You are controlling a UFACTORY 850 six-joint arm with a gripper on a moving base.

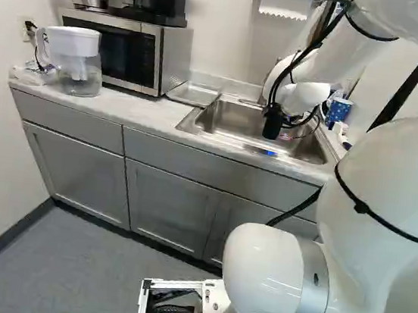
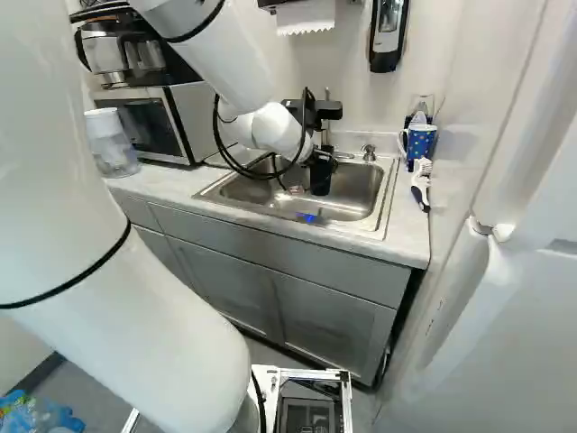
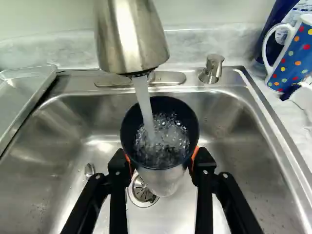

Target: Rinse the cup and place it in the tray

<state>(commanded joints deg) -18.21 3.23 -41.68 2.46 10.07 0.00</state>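
Under the round steel tap [image 3: 129, 39], tapered cup with dark inside and silvery outside [image 3: 165, 183] stands upright; shallow metal tray [image 3: 22, 92] lies to the arm's left

Over the steel sink [image 3: 253, 170], the black two-fingered hand [image 3: 160, 163] is closed on the cup, one orange pad against each side. The clear stream of water [image 3: 145, 105] falls through the cup's mouth, and inside it bubbles. So the rinsing seems to me the step in hand.

The long axis of the cup stands nearly vertical, with the mouth up, and this is what matters for the next move. To empty it, I think the wrist must tilt this axis until the mouth points down into the sink, near the round drain [image 3: 141, 193], and clear of the tap.

The tray is on the pale bench [image 1: 138, 110], just beside the sink, between it and the steel-and-black microwave [image 1: 123, 50]. From the hand, the way goes sideways to the left, over the sink's rim; if the cup travels too low, it could knock there
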